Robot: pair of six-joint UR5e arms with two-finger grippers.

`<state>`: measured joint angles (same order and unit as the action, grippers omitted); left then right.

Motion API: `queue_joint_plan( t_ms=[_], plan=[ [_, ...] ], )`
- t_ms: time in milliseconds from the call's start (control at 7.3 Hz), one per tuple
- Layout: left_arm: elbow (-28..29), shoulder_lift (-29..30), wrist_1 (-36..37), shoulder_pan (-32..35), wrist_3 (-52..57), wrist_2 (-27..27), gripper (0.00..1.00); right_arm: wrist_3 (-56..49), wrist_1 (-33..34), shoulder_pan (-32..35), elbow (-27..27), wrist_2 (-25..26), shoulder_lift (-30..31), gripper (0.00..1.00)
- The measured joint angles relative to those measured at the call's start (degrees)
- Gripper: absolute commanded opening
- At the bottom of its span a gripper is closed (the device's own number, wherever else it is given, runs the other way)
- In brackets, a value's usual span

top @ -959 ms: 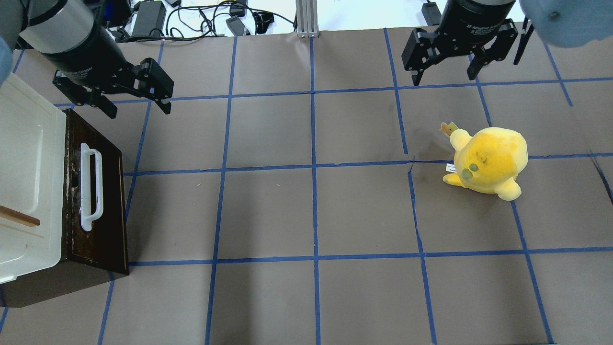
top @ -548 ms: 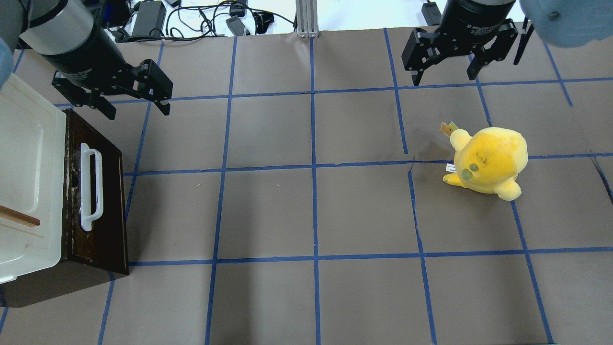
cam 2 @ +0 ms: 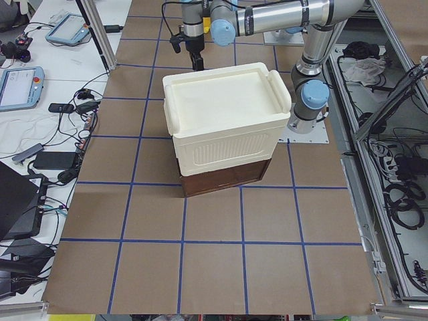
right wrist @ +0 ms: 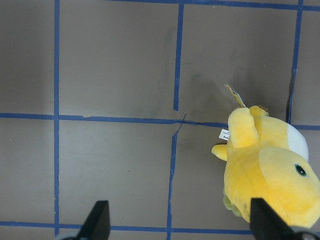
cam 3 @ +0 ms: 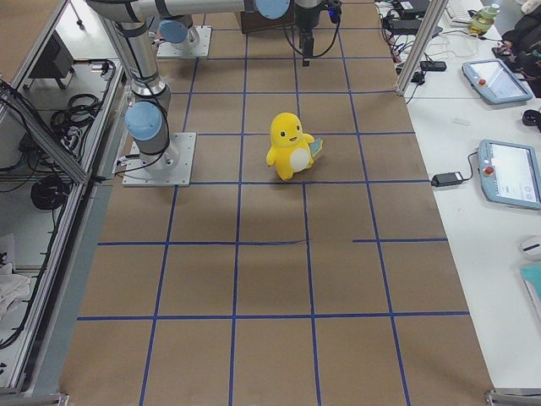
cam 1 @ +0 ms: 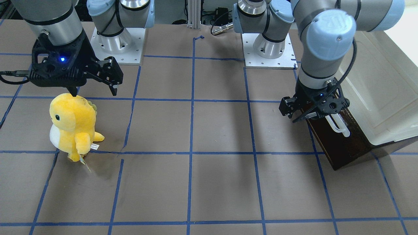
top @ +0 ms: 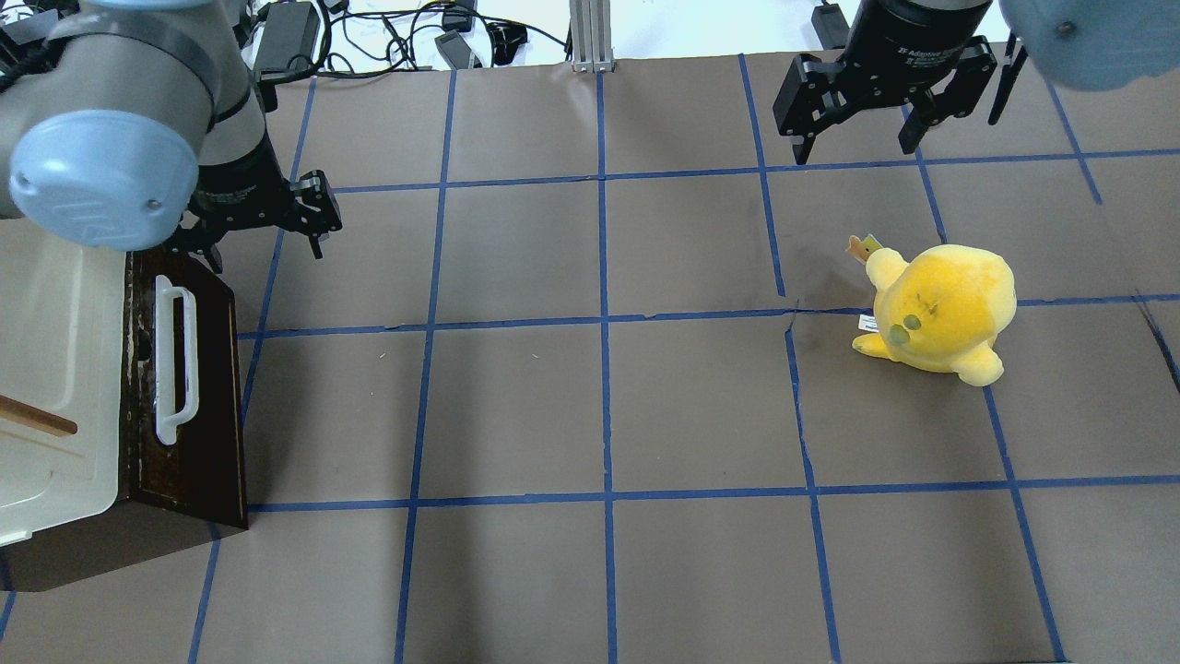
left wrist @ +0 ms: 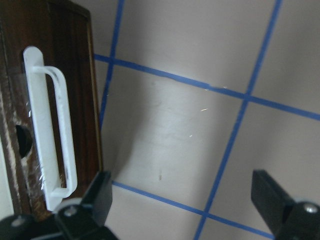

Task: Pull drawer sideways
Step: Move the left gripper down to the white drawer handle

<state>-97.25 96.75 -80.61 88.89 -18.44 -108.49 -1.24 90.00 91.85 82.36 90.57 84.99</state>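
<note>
The drawer [top: 198,415] has a dark brown front with a long white handle [top: 174,361] and sits shut under a cream-white box [top: 55,350] at the table's left edge. My left gripper [top: 263,244] is open and empty. It hangs just past the drawer's far end, touching nothing. In the front view the left gripper [cam 1: 305,115] is well above the table, near the handle [cam 1: 338,126]. In the left wrist view the handle [left wrist: 47,135] lies left of the open fingers [left wrist: 100,192]. My right gripper [top: 853,148] is open and empty at the far right.
A yellow plush toy [top: 940,309] stands on the right half of the table, below the right gripper; it also shows in the right wrist view [right wrist: 270,170]. A wooden stick [top: 37,417] lies on the box lid. Cables lie beyond the table's far edge.
The left arm has swung round, its blue elbow joint now over the box. The left gripper has dropped and moved toward the drawer's far end. The right arm has not moved.
</note>
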Motion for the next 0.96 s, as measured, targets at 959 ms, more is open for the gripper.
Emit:
queue_joint_plan(
  t_ms=[959],
  plan=[
    [-2.66, 11.49, 1.40, 2.38, -10.15, -19.94, 0.93, 0.01, 0.00, 0.00, 0.00, 0.01, 0.00, 1.00]
  ],
)
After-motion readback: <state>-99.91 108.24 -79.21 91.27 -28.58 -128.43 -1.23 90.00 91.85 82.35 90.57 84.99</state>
